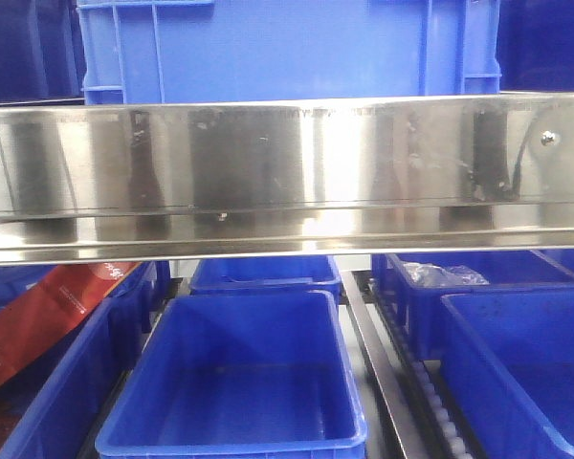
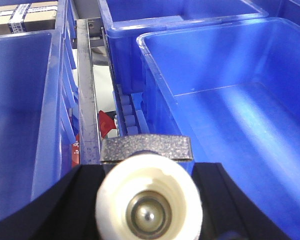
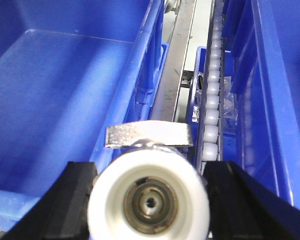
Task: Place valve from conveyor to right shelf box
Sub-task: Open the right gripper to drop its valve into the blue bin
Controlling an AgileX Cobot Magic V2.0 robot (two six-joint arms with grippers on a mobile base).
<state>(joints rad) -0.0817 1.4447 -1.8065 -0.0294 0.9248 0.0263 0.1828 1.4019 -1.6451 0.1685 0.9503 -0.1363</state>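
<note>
A white valve [image 2: 149, 175] with a grey metal handle [image 2: 146, 149] fills the bottom of the left wrist view, and my left gripper [image 2: 149, 202] is shut on it between black fingers [image 2: 65, 205]. It hangs over the rim of a blue box [image 2: 230, 115]. A second white valve [image 3: 149, 175] with a silver handle [image 3: 147, 136] sits in my right gripper [image 3: 149, 202], shut on it, above the rail between a blue box [image 3: 55, 95] on the left and another blue box [image 3: 275, 100] on the right. The conveyor is out of view. Neither gripper shows in the front view.
A shiny steel shelf beam [image 1: 287, 177] crosses the front view, with a blue crate [image 1: 287, 48] above it. Below stand several blue boxes [image 1: 239, 382], the right one [image 1: 526, 363] beside a white roller rail [image 1: 440, 411]. A red package [image 1: 48, 316] lies at left.
</note>
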